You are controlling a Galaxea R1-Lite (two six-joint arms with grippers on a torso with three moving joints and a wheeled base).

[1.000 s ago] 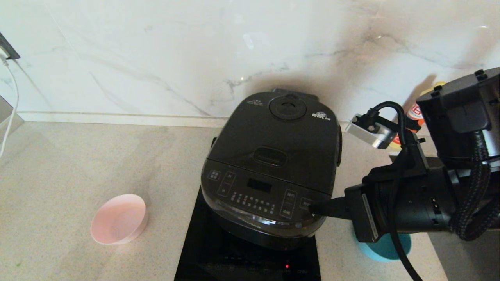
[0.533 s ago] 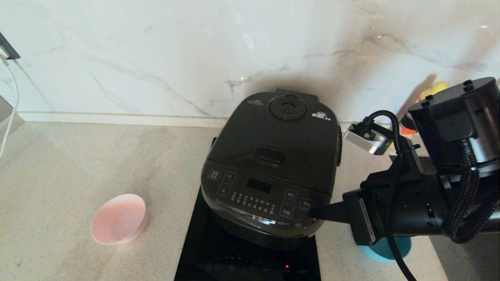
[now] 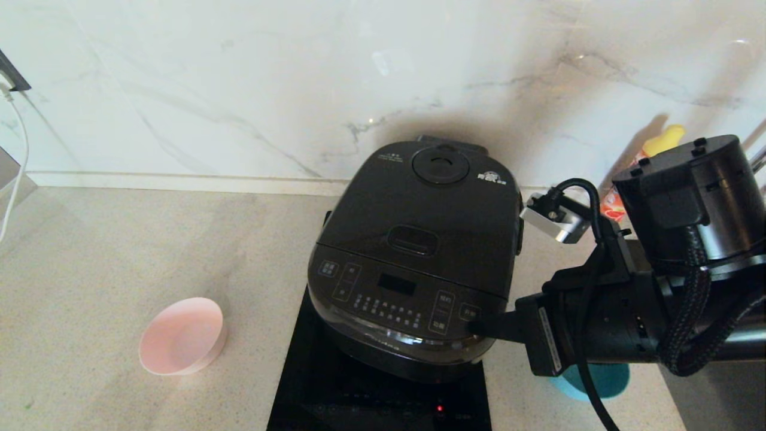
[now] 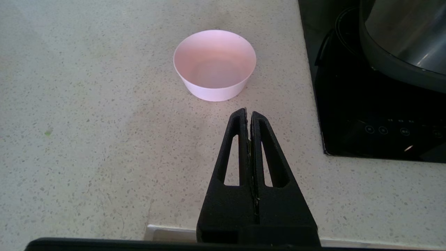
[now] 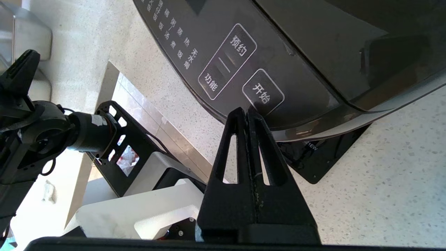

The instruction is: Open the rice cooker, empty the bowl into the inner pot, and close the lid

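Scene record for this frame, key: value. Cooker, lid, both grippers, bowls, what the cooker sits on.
rice cooker: upright on the black induction hob
lid: closed
inner pot: not visible, lid is shut
right gripper: shut, tips at the control panel's corner, by the start button
left gripper: shut, empty, above the counter near the pink bowl
pink bowl: upright, looks empty
teal bowl: mostly hidden under the right arm
hob: small red light lit

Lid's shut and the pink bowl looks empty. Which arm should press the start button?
Right. Its end effector, closed, is at the start button; the left end effector sits by the pink bowl.
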